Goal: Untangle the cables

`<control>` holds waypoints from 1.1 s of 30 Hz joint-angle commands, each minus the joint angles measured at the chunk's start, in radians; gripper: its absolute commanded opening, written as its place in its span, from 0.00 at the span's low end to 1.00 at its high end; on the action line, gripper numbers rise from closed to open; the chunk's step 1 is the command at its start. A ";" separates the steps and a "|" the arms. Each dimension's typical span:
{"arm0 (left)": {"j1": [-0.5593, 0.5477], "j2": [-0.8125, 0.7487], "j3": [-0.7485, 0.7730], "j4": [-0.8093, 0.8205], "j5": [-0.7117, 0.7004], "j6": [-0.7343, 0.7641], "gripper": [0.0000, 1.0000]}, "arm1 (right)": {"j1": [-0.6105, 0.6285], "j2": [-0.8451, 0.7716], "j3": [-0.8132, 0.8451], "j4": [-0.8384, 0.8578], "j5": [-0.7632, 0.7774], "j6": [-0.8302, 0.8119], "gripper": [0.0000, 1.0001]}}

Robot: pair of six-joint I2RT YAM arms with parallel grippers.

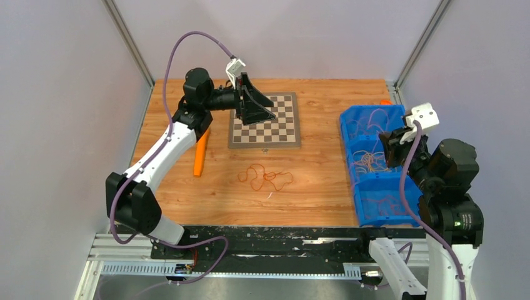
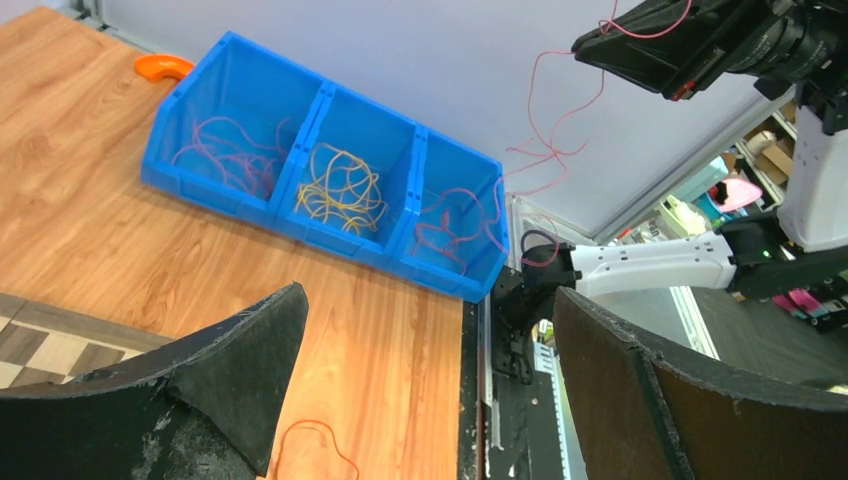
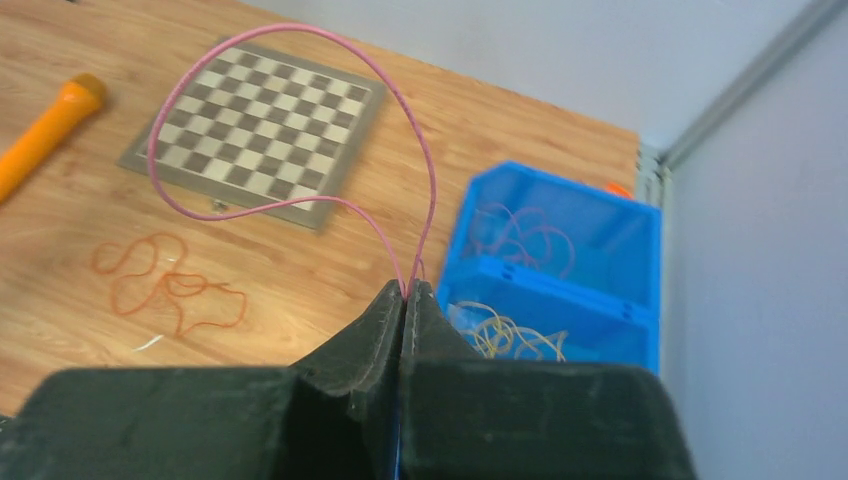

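Observation:
A tangle of reddish-orange cables (image 1: 265, 177) lies on the wooden table in front of the chessboard; it also shows in the right wrist view (image 3: 165, 285). My right gripper (image 3: 410, 290) is shut on a thin pink cable (image 3: 295, 28) that loops up above it. In the top view that gripper (image 1: 395, 147) hangs over the blue bin (image 1: 350, 187). The pink cable dangles from it in the left wrist view (image 2: 545, 130). My left gripper (image 2: 430, 370) is open and empty, raised over the chessboard (image 1: 264, 120). The bin holds pink cables (image 2: 225, 150) and yellow cables (image 2: 340, 185) in separate compartments.
A solid orange cylinder (image 1: 201, 153) lies left of the chessboard, beside the left arm. The three-compartment bin fills the right side of the table. A small orange piece (image 2: 160, 68) lies behind the bin's far end. Grey walls close in both sides.

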 commanded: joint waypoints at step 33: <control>0.054 -0.029 -0.047 -0.246 -0.079 0.246 1.00 | -0.447 0.929 0.228 0.349 -0.157 0.016 0.00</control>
